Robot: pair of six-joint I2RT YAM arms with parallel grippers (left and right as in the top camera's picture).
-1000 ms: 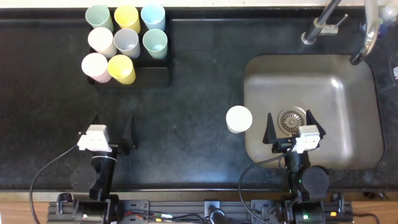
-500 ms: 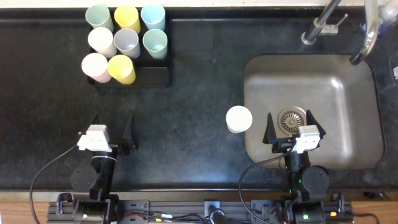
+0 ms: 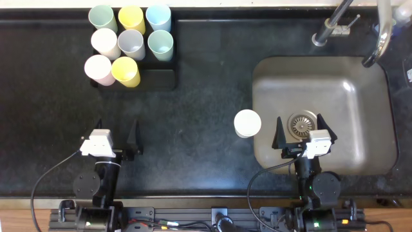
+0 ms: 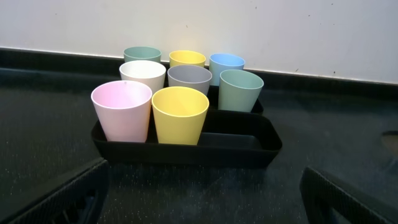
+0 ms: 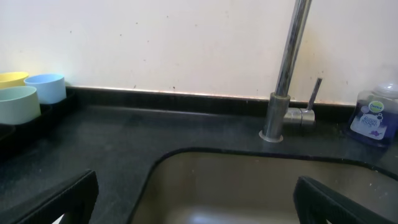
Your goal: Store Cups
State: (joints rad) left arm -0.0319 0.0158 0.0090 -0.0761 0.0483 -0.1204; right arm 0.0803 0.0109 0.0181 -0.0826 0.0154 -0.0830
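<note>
My left gripper (image 3: 117, 133) hangs wide open and empty over the black countertop (image 3: 206, 90), facing the black tray (image 3: 164, 78) that holds eight upright cups (image 3: 125, 71). My right gripper (image 3: 300, 129), equally wide open, grips nothing above the sink (image 3: 341, 96). The lone white cup (image 3: 247, 123) stands on the countertop, just beside the sink's left rim.

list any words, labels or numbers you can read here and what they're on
Blue bottle beside the tap: a white label with print, too small and blurred to read.
Cups in the black tray: no print visible.
White cup beside the sink: no print visible.
</note>
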